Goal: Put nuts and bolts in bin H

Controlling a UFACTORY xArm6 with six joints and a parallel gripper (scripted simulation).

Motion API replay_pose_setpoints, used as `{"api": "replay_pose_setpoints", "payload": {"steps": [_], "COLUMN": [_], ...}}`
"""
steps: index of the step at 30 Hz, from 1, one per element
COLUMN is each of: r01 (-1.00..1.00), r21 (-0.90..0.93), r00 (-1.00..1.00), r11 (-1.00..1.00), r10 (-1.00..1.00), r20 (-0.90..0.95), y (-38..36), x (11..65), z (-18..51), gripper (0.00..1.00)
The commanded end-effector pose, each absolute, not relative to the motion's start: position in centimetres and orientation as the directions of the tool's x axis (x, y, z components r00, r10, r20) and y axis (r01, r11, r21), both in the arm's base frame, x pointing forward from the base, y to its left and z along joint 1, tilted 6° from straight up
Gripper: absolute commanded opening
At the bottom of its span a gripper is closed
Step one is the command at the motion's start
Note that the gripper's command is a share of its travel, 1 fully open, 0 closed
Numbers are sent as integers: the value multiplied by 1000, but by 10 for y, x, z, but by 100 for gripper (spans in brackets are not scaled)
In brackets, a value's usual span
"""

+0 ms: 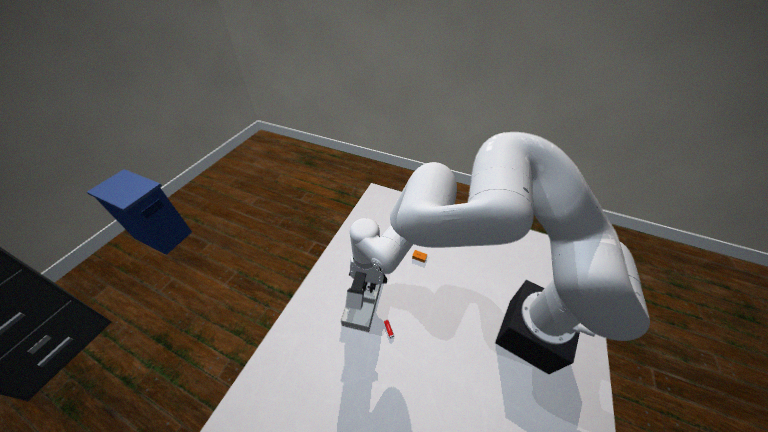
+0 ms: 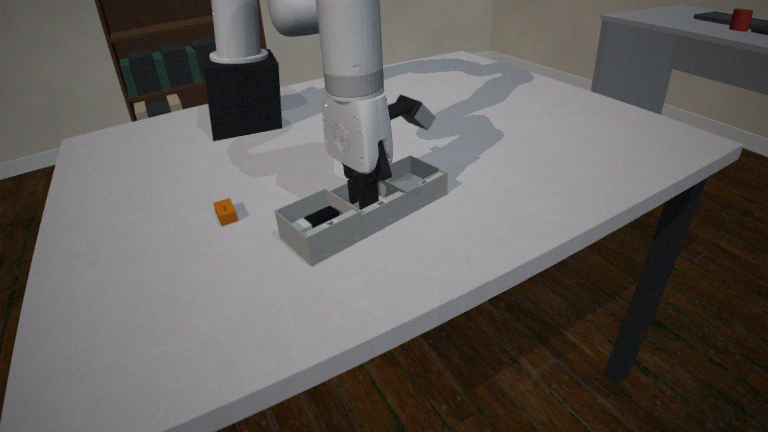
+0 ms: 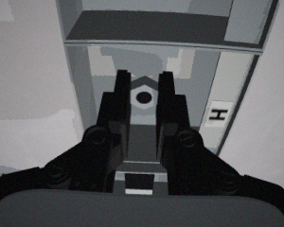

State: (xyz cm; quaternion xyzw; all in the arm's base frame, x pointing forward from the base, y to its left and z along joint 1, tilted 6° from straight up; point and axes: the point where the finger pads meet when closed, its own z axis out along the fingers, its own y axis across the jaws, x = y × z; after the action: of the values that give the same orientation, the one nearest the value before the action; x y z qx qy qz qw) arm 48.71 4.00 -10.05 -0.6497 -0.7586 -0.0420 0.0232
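End effector (image 3: 142,91) pinches a grey hexagonal nut (image 3: 142,96) with a dark round hole.

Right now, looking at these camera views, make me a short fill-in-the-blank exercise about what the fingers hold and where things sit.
1. The gripper is shut on a hex ____.
2. The fingers reach down into the middle compartment of the grey bin row, the one marked with the letter ____.
3. The cube resting on the table away from the bins is coloured ____.
4. Beside the bin row, in the top view, lies a small ____ item.

Missing words: nut; H; orange; red
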Motion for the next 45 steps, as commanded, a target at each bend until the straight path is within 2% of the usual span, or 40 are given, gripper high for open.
{"api": "replay_pose_setpoints", "payload": {"steps": [1,6,7,45], "r01": [988,988,988,988], "r21": [37,37,37,37], "r00": [-155,-155,-155,-155], "r11": [152,152,152,152], "r10": [984,984,984,984], "r20": [89,89,89,89], "y": [40,40,40,38], "x": [489,489,489,488], "z": [-99,-99,-99,-74], "gripper": [0,0,30,30]}}
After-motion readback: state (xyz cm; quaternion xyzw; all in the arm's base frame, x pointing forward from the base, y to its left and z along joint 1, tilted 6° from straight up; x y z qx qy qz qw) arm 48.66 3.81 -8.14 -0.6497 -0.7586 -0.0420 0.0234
